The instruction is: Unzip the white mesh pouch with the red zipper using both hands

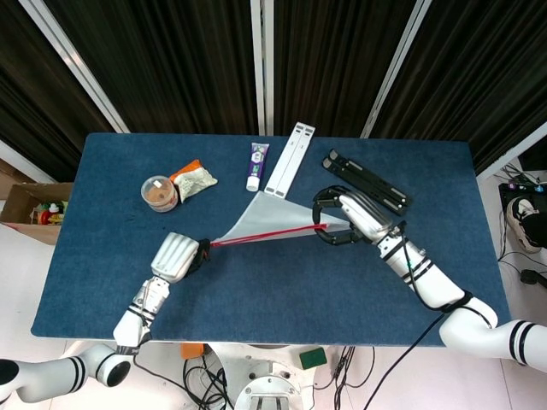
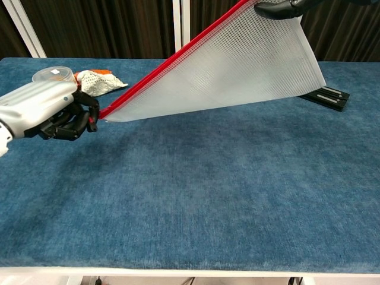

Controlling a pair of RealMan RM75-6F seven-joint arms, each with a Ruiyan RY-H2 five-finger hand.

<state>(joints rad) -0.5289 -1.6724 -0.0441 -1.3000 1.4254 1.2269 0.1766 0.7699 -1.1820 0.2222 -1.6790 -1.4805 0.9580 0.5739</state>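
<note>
The white mesh pouch (image 1: 273, 218) (image 2: 237, 65) hangs stretched above the blue table, its red zipper (image 1: 265, 237) (image 2: 172, 62) running along the upper edge. My left hand (image 1: 175, 256) (image 2: 50, 110) pinches the zipper's low left end, fingers curled around it. My right hand (image 1: 350, 218) (image 2: 282, 7) grips the pouch's high right corner; in the chest view only its dark fingertips show at the top edge. The pouch is lifted clear of the table, slanting up from left to right.
At the back of the table (image 1: 102, 282) lie a round plastic cup (image 1: 159, 193) (image 2: 52, 74), a crumpled snack packet (image 1: 193, 180) (image 2: 98, 80), a toothpaste tube (image 1: 256, 164), a white bar (image 1: 290, 158) and a black folding stand (image 1: 366, 181) (image 2: 328, 97).
</note>
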